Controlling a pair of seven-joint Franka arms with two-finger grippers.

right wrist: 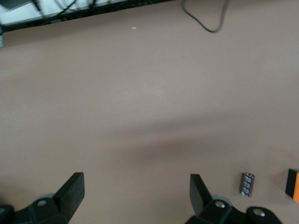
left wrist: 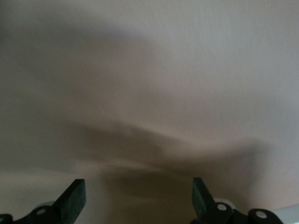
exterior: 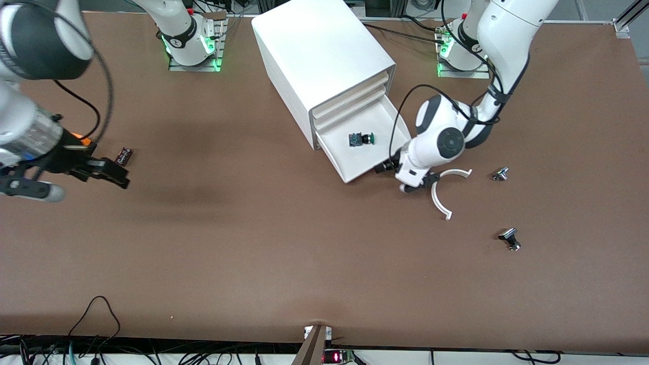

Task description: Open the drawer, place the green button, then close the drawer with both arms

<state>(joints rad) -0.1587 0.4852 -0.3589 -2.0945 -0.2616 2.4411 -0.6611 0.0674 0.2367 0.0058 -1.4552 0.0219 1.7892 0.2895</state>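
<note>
We are seeing the drawer (exterior: 362,149) standing pulled out of the cabinet (exterior: 317,61), its sloped front lip lying toward the front camera. The button (exterior: 361,139) is lying inside it on the tray floor, apart from every wall, its green cap pointing toward the left arm's end of the table (exterior: 263,243).

The left gripper (exterior: 415,185) is sitting low just beside the drawer's front corner, toward the left arm's end. In the left wrist view its fingers (left wrist: 72,198) are standing wide apart with nothing between them, facing a blurred pale surface. Just beside it, a white curved piece (exterior: 463,173) is lying on the table.

The right gripper (exterior: 109,172) is hanging over the right arm's end of the table, well apart from the cabinet; its jaws are spread wide and holding nothing, and in its wrist view only bare table is showing between them. A small dark cylinder (exterior: 124,155) is lying near it, and an orange object (right wrist: 293,184) is peeking in at the edge.

We are counting one cabinet, one button, one curved piece and two silver-and-black knobs: one knob (exterior: 500,174) is farther from the camera, the other (exterior: 510,238) nearer. A broad bare stretch of table is running between the drawer and the table's near edge.
</note>
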